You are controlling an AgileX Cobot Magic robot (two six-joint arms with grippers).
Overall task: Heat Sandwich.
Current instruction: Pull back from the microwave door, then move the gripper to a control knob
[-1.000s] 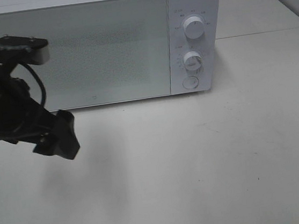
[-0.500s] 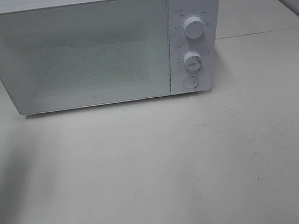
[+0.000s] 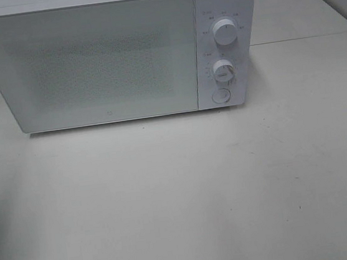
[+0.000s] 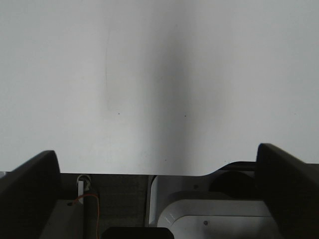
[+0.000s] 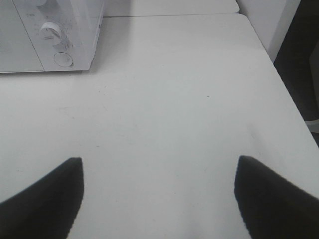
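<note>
The sandwich is out of view in every frame. A white microwave (image 3: 91, 64) stands at the back of the table with its door shut; the right wrist view catches its control corner (image 5: 55, 35). Neither arm shows in the exterior high view. My left gripper (image 4: 157, 152) is open over bare white table, nothing between its dark fingers (image 4: 30, 189). My right gripper (image 5: 158, 162) is also open and empty, hovering above the table in front and to the right of the microwave.
The microwave panel carries two white knobs (image 3: 226, 32) (image 3: 223, 70) and a round button (image 3: 221, 95). The white table (image 3: 187, 191) spreads in front of it. Its right edge (image 5: 286, 94) drops off to a dark floor. A second table (image 3: 298, 9) adjoins behind.
The left arm, which stood at the left before the microwave door a second ago, has withdrawn out of the exterior high view. The microwave has not moved.
</note>
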